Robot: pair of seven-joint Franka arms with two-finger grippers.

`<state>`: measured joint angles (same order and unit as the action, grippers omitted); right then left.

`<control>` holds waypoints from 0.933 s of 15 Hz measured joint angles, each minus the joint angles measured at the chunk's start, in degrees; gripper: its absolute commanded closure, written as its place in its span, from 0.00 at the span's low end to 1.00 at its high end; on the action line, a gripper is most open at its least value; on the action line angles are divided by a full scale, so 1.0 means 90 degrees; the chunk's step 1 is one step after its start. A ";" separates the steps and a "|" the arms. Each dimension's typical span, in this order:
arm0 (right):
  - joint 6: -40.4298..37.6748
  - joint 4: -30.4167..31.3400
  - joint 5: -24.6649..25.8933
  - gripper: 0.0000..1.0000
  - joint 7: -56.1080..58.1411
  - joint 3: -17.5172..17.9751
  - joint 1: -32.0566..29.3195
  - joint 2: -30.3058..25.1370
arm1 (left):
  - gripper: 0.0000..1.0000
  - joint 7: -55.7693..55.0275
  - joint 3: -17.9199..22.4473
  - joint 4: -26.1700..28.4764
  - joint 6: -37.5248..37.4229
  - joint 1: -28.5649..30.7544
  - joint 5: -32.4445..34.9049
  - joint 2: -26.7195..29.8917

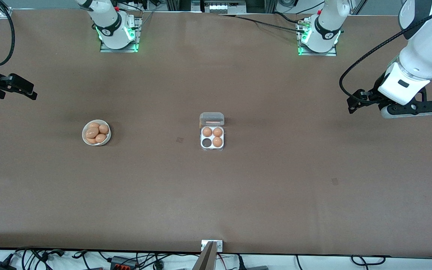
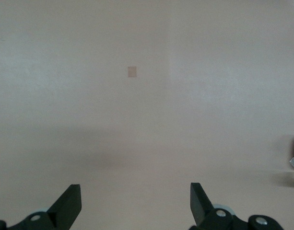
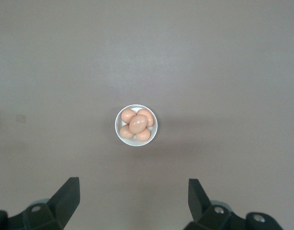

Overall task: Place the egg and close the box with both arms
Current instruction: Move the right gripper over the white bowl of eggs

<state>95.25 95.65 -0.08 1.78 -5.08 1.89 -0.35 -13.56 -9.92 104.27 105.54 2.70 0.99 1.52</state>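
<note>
The box point(image 1: 212, 138) sits mid-table with its lid point(image 1: 212, 119) open and folded back toward the robot bases. Three of its four cells hold eggs; the fourth cell point(image 1: 206, 143), on the side nearer the front camera and toward the right arm's end, is empty. The bowl point(image 1: 96, 132) stands well apart from the box, toward the right arm's end, and holds about five eggs. The topmost egg point(image 3: 138, 123) is the likely candidate for transfer.

The right gripper point(image 3: 132, 203) hangs high, wide open and empty, with the bowl in its wrist view. The left gripper point(image 2: 135, 206) is likewise spread wide and empty, over bare table point(image 1: 313, 168) toward the left arm's end from the box, whose edge barely shows in its wrist view.

Judgement: no step is yet done. Remaining: pick an egg from the bowl, seat it in the empty cell, then fold the lid shut with both arms.
</note>
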 measured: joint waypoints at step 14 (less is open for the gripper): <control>0.0079 0.0209 0.0036 0.00 0.0192 0.0001 -0.0047 0.1141 | 0.00 0.0000 0.0000 0.0000 0.0000 0.0000 0.0000 0.0000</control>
<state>95.96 97.53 0.25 3.50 -5.06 1.47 9.92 -13.56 -9.92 104.27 105.54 2.70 0.99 1.52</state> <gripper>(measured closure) 0.000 0.000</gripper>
